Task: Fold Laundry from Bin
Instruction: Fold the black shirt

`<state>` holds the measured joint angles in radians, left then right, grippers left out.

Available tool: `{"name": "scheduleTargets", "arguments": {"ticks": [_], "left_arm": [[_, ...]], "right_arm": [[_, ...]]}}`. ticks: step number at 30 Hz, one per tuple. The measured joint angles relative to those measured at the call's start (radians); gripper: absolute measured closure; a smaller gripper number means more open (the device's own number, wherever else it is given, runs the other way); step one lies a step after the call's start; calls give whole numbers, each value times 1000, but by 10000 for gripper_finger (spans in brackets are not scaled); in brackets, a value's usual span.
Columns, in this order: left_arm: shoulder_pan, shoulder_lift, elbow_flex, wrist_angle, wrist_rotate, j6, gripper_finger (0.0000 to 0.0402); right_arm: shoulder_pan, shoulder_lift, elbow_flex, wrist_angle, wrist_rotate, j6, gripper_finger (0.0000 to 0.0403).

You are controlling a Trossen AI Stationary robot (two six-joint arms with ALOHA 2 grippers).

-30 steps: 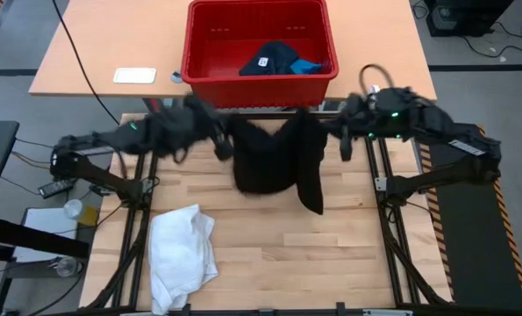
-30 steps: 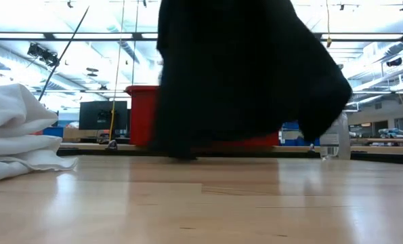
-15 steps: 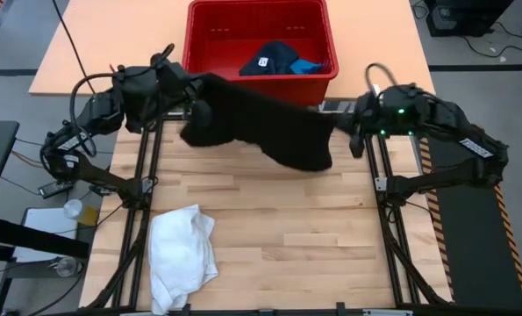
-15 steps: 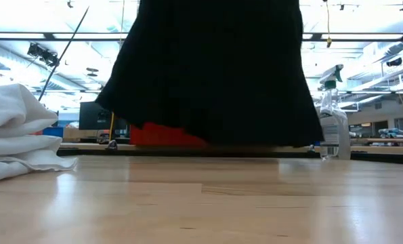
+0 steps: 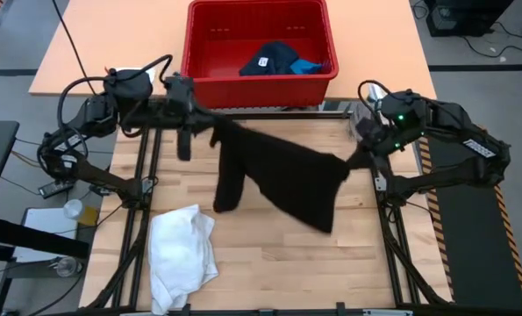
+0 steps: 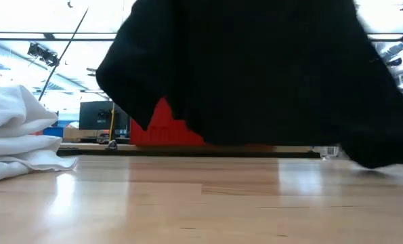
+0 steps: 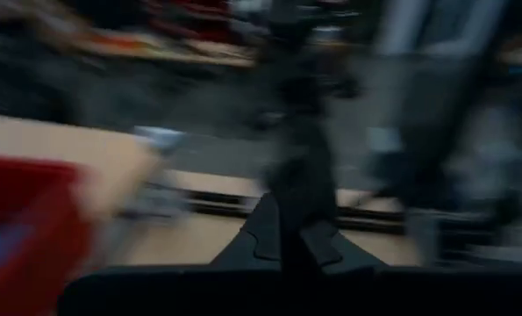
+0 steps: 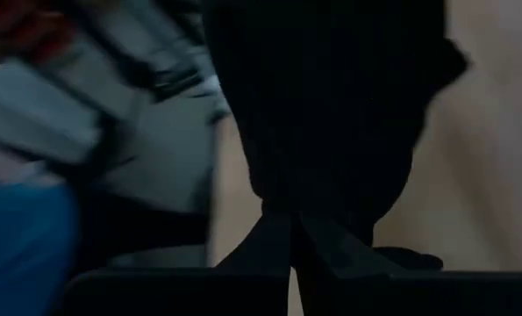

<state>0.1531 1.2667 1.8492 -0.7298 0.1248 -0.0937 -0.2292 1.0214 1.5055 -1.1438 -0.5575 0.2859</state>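
You have the black garment (image 5: 278,171) strung between both arms above the table (image 5: 269,254), and its long axis runs across the table from the left gripper (image 5: 210,132) to the right gripper (image 5: 359,158). Each gripper is clenched on a corner of the cloth, so the garment starts right at both sets of jaws and hangs down and inward from them. The left corner sits nearer the bin (image 5: 259,81) than the right one, so the held edge slants across the table rather than running square to it. Below that edge the cloth sags unevenly, with one flap dangling near the left gripper and a longer one under the right. In the low view the black garment (image 6: 255,74) hangs clear of the wood, as far as you can tell. To lay it flat, you probably need to level the two corners first. The white garment (image 5: 182,254) lies loosely folded near the left front corner, apart from the black one. The navy garment (image 5: 269,60) and the blue garment (image 5: 309,66) remain in the bin.
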Motion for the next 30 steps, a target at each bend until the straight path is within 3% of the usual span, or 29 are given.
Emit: {"name": "scheduleTargets", "arguments": {"ticks": [4,7,13,16,21,27,30], "left_arm": [[-52,29,0,-8,201,-126,401],[-96,54,-7,-70,268,-137,401],[-142,122,-95,-322,237,-57,401],[-108,132,-122,-388,13,29,401],[44,130,-90,-347,-326,154,401],[102,123,14,-199,-401,291,401],[64,117,53,-187,-402,345,401]], "right_arm": [[61,-1,0,7,-124,61,391],[93,4,0,-16,-245,63,391],[95,36,-43,-267,-156,-53,391],[50,66,-62,-317,17,-108,391],[-35,116,-57,-320,543,-126,391],[-67,131,67,-299,958,-137,391],[-47,127,161,-295,949,-178,391]]}}
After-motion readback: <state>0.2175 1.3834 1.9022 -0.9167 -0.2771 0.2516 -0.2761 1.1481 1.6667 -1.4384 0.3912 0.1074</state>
